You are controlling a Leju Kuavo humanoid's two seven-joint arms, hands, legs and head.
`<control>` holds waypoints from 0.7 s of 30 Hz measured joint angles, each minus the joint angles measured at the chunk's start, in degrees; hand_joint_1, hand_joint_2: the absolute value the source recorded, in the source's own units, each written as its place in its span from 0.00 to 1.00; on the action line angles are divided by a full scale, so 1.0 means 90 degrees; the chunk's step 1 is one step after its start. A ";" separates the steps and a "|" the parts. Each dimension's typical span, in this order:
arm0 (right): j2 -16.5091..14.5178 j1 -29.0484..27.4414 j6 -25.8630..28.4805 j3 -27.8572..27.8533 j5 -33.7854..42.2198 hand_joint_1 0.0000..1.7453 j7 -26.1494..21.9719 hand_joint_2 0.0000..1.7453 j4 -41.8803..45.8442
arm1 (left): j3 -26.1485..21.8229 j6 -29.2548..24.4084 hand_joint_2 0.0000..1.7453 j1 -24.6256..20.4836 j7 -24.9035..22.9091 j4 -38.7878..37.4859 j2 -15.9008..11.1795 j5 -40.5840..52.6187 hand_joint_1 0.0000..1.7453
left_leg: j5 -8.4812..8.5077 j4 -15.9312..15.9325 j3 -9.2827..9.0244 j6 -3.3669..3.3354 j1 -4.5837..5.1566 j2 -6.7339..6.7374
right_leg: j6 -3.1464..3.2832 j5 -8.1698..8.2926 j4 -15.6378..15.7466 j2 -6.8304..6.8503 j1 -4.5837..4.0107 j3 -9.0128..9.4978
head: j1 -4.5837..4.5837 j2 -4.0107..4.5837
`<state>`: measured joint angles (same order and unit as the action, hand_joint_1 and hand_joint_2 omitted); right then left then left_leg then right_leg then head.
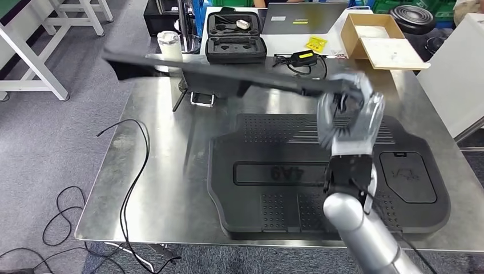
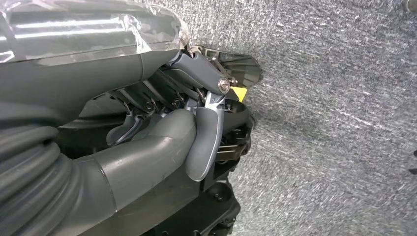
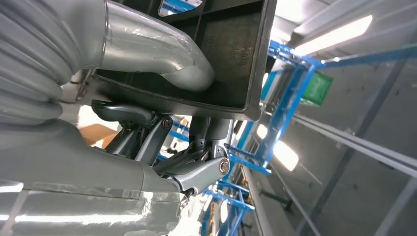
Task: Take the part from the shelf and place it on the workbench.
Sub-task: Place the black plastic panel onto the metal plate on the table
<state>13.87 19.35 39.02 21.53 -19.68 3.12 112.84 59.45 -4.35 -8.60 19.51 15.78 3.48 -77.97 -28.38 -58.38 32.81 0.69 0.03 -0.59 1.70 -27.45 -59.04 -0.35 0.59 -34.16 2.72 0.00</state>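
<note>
My right hand (image 1: 348, 114) grips a long, thin black part (image 1: 228, 77) near its right end and holds it level above the back half of the steel workbench (image 1: 165, 171). The part reaches left past the bench's far left corner. In the right wrist view the thumb (image 3: 162, 54) lies across the part's ribbed black inner side (image 3: 231, 54), with the darker fingers wrapped beneath it. My left hand (image 2: 187, 132) hangs over grey carpet with its fingers curled in and holds nothing.
A large black moulded panel (image 1: 319, 171) lies on the bench under my right arm. Behind it stand an open black case (image 1: 235, 37), a laptop (image 1: 302, 17), a cardboard box (image 1: 379, 40) and a white jar (image 1: 168, 43). A cable (image 1: 134, 165) trails off the left edge.
</note>
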 joint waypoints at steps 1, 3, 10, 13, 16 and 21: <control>0.0004 0.0300 -0.0068 0.0061 -0.0018 1.00 0.0231 1.00 -0.0040 | 0.0004 0.0000 1.00 -0.0014 -0.0030 0.0000 0.0001 0.0017 1.00 | -0.0002 -0.0002 0.0001 -0.0008 0.0002 0.0002 | -0.0034 0.0009 0.0015 -0.0003 0.0003 0.0004 | 0.0007 0.0000; 0.0010 0.0933 -0.0240 0.0218 0.0060 1.00 0.0626 1.00 -0.0164 | 0.0020 -0.0010 1.00 -0.0039 -0.0098 0.0000 0.0002 0.0039 1.00 | -0.0006 -0.0006 0.0004 -0.0022 0.0005 0.0002 | -0.0102 0.0016 0.0035 -0.0006 0.0009 0.0011 | 0.0009 0.0000; 0.0007 0.2368 -0.0462 0.0711 0.0596 1.00 0.1040 1.00 -0.0738 | 0.0054 -0.0094 1.00 -0.0066 -0.0174 0.0000 0.0002 0.0084 1.00 | -0.0014 -0.0008 0.0002 -0.0036 0.0003 -0.0019 | -0.0178 0.0001 0.0047 0.0012 0.0009 0.0016 | 0.0007 0.0000; 0.0007 0.2613 -0.0468 0.0844 0.0659 1.00 0.1052 1.00 -0.0923 | 0.0056 -0.0099 1.00 -0.0068 -0.0174 0.0000 0.0002 0.0089 1.00 | -0.0014 0.0000 -0.0001 -0.0036 -0.0002 -0.0021 | -0.0181 -0.0001 0.0046 0.0012 0.0006 0.0012 | 0.0007 0.0000; 0.0008 0.2795 -0.0493 0.0965 0.0867 1.00 0.1097 1.00 -0.1072 | 0.0065 -0.0120 1.00 -0.0072 -0.0179 0.0000 0.0002 0.0138 1.00 | -0.0014 0.0009 -0.0006 -0.0036 -0.0009 -0.0020 | -0.0180 -0.0002 0.0046 0.0012 0.0001 0.0010 | 0.0007 0.0000; 0.0008 0.3258 -0.0509 0.1191 0.1274 1.00 0.1237 1.00 -0.1441 | 0.0120 -0.0097 1.00 -0.0105 -0.0269 0.0000 0.0002 0.0253 1.00 | -0.0014 0.0019 -0.0011 -0.0035 -0.0014 -0.0019 | -0.0179 -0.0003 0.0043 0.0011 -0.0006 0.0007 | 0.0007 0.0000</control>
<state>13.94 48.66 34.44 32.25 -8.21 14.25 99.87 60.53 -5.22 -9.55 17.08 15.78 3.50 -75.70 -28.51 -58.21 32.71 0.38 -0.09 -0.76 0.08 -27.48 -58.65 -0.25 0.54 -34.10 2.78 0.00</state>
